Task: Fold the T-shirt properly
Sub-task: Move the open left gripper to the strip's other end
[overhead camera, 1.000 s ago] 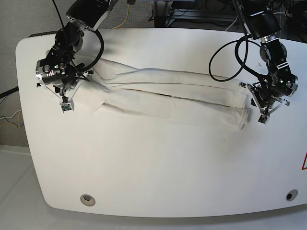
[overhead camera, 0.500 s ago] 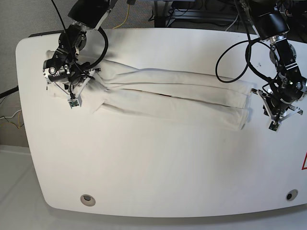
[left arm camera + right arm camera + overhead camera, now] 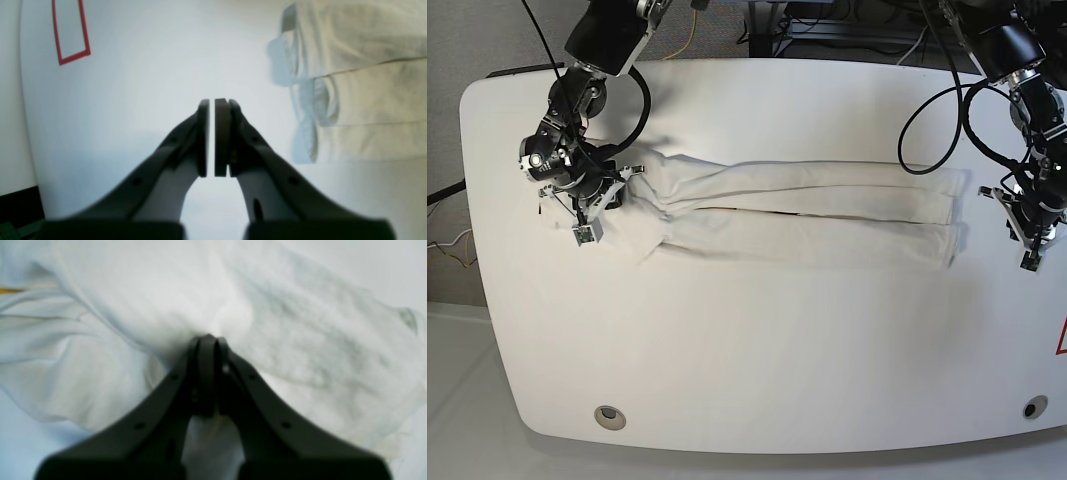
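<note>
The white cotton T-shirt (image 3: 807, 198) lies folded into a long, narrow band across the white worktop (image 3: 757, 360) — two lengthwise layers side by side, a dark seam between them. One end bunches into rumpled folds, possibly a sleeve.

The T-shirt (image 3: 267, 340) is blurred in the right wrist view; its print faces inward, unreadable. The left wrist view cuts off its far end.

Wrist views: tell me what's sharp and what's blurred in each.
Left wrist view: the claw tips fairly crisp, its base blurred, the T-shirt edge slightly soft. Right wrist view: the claw and the cloth around it are all soft.
</note>
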`<state>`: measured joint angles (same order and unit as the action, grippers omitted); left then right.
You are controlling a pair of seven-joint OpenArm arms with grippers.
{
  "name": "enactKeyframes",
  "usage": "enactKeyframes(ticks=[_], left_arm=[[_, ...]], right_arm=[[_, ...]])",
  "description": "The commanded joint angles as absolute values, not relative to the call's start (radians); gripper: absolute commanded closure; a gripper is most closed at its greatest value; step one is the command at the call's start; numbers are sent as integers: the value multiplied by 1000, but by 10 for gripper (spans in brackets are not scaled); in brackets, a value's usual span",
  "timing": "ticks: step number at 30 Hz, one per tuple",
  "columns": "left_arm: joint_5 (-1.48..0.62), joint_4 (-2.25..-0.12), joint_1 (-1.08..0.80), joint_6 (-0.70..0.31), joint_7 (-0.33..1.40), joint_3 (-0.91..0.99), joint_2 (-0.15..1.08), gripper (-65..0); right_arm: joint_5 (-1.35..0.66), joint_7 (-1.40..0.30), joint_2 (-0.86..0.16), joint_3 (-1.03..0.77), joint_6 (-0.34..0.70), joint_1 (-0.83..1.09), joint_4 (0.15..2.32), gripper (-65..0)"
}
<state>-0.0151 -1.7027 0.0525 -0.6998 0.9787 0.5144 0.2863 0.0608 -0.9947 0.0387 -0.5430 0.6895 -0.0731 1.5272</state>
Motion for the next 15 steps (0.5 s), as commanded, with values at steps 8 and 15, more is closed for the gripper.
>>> enactKeyframes(ticks=[8, 15], left_arm=[[-22, -1716, 68, -698, 960, 519, 312, -18], [-22, -1633, 70, -698, 911, 519, 312, -19]], right_arm=[[111, -1086, 54, -535, 698, -84, 1494, 0], [111, -1086, 51, -535, 698, -82, 1494, 0]])
